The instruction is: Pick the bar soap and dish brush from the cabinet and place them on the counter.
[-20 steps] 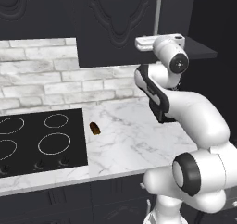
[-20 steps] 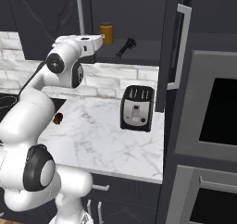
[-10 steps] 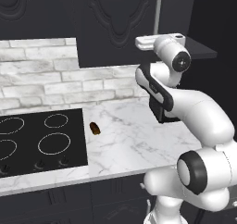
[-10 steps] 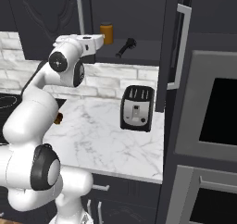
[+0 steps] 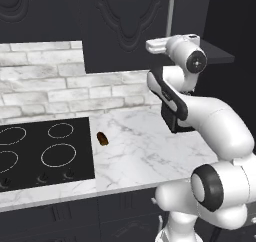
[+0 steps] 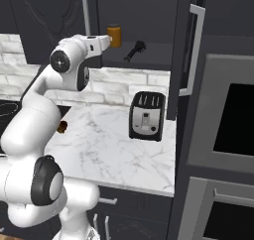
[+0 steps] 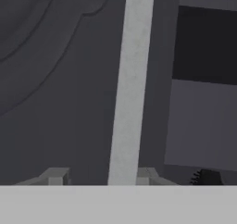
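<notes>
My gripper [image 7: 102, 177] is open and raised at the black cabinet's left door [image 5: 127, 26]. The door's silver bar handle [image 7: 128, 89] runs between the two fingertips [image 7: 56, 176], nearer the right one. The dish brush [image 6: 135, 50] lies on the cabinet's dark inner shelf [image 6: 154, 53], right of the gripper [image 6: 107, 39]; its bristly head [image 7: 207, 177] shows low in the hand view. The bar soap is out of view. The white marble counter [image 5: 145, 151] lies below the hand.
An amber jar [image 6: 114, 35] stands on the shelf just beyond the hand. A toaster [image 6: 147, 116] stands on the counter under the swung-open right cabinet door [image 6: 186, 50]. A dark brown lump [image 5: 102, 138] lies beside the black cooktop [image 5: 40, 153]. Ovens [image 6: 228, 115] fill the right.
The hand has hardly moved at the door handle, rising only a touch. The arm's elbow has shifted slightly.
</notes>
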### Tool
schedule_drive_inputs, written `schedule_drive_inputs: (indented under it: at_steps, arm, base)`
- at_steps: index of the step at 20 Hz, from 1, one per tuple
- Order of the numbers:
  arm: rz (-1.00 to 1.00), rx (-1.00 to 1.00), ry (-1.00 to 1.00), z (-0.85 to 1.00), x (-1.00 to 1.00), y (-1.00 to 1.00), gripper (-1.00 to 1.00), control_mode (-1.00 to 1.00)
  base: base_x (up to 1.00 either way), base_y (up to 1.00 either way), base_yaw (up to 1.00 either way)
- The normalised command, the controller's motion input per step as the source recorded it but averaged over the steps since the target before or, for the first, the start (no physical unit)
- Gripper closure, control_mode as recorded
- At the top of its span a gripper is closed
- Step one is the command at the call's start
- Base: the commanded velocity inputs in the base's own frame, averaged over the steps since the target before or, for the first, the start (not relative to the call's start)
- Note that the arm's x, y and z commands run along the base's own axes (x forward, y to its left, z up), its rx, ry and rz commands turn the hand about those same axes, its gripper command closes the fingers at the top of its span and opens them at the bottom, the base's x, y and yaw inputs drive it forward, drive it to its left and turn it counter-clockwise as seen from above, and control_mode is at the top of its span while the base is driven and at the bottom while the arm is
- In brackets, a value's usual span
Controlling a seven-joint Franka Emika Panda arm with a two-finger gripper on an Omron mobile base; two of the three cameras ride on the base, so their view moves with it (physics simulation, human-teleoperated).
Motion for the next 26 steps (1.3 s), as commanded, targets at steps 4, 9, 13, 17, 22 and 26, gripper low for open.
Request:
schedule_drive_inputs:
  at_steps: [4, 9, 13, 17, 22, 26]
  arm:
    - [-0.07, -0.07, 0.21, 0.0, -0.08, 0.0, 1.0, -1.0]
    - [-0.07, -0.08, 0.27, 0.0, -0.13, 0.0, 1.0, -1.0]
    - [-0.06, -0.07, 0.24, 0.0, -0.19, 0.0, 1.0, -1.0]
    - [-0.06, -0.07, 0.22, -0.01, -0.22, 0.0, 1.0, -1.0]
    - [-0.05, -0.05, 0.15, -0.11, -0.32, 0.0, 1.0, -1.0]
    - [-0.03, -0.04, 0.04, -0.23, -0.46, 0.0, 1.0, -1.0]
  base:
    - [0.0, 0.0, 0.0]
    - [0.0, 0.0, 0.0]
    - [0.0, 0.0, 0.0]
    - [0.0, 0.0, 0.0]
    - [0.0, 0.0, 0.0]
    - [0.0, 0.0, 0.0]
